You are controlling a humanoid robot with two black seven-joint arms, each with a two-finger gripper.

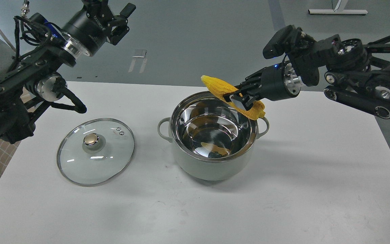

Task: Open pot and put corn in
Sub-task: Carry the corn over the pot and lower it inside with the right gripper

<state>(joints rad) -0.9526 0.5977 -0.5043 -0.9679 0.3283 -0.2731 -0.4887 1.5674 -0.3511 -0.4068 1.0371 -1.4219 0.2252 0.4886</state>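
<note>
Head view, as you see it from above and behind the arms:

Table: your white table (317,162) carries the pot and the lid; grey floor lies beyond its far edge.

Pot: the pale grey-green pot (212,166) stands upright near the middle of the table, uncovered. You can see straight into its shiny steel interior, where a yellow reflection shows low on the inner wall. One loop handle sticks out on each side.

Lid: the glass lid (80,162) lies flat on the table to the left of the pot, knob up, near it but not touching.

Corn: the yellow corn (220,88) is in the air over the far right part of the pot's rim, tilted, with its tapered end pointing up and left and its thicker end hanging down and right, just above the right handle.

Right tool: your right tool (240,97) reaches in from the right and is clenched across the middle of the corn, fingers on either side of the cob.

Left tool: your left tool (120,23) is raised at the top left, well apart from the lid and pot. Its fingers are spread, with nothing between them.
</note>
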